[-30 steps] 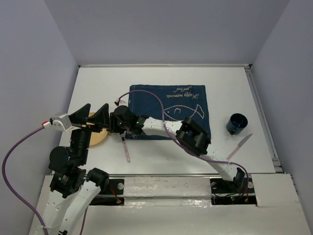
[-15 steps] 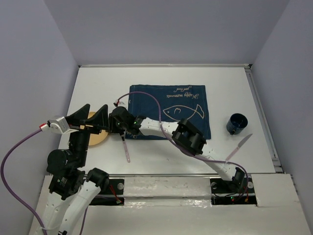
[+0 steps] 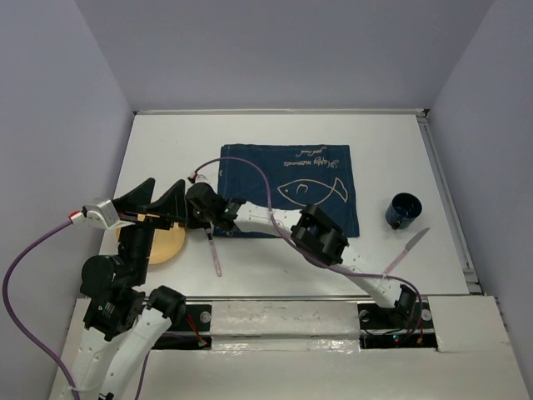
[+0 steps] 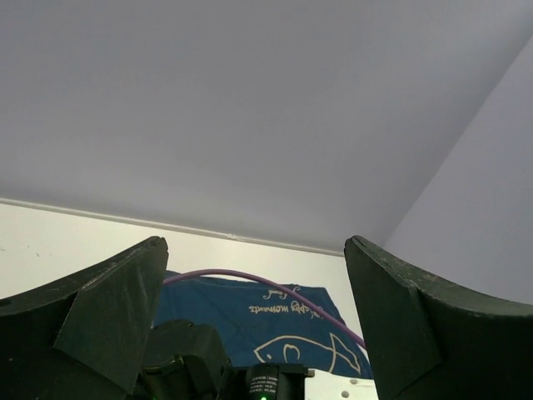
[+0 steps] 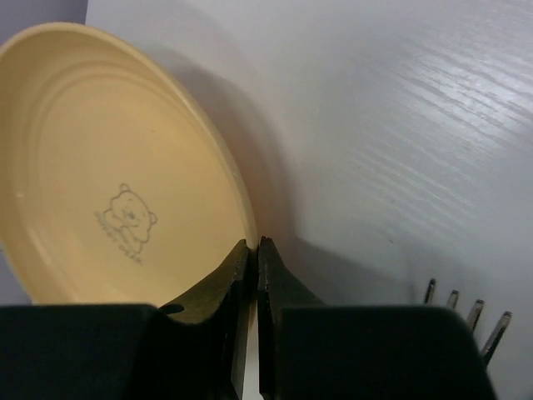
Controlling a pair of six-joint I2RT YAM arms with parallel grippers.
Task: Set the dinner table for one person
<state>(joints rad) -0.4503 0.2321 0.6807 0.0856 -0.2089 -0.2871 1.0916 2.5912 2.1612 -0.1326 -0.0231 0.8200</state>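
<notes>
Now the right hand (image 5: pixel 254 247) tightly pinches the rim of the plate (image 5: pixel 100 150); the left hand (image 4: pixel 254 243) gapes wide, holding nothing.

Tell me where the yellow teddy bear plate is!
In the top view, the yellow plate lies at the left side of the white table, partly under the left arm, just left of the fork and the blue mat.

Right claw (image 5: pixel 252 254), pinching the plate (image 3: pixel 162 247) rim, slid slightly toward worktop (image 3: pixel 166 142) left edge; plate shifted toward near-left corner, more of it showing.
</notes>
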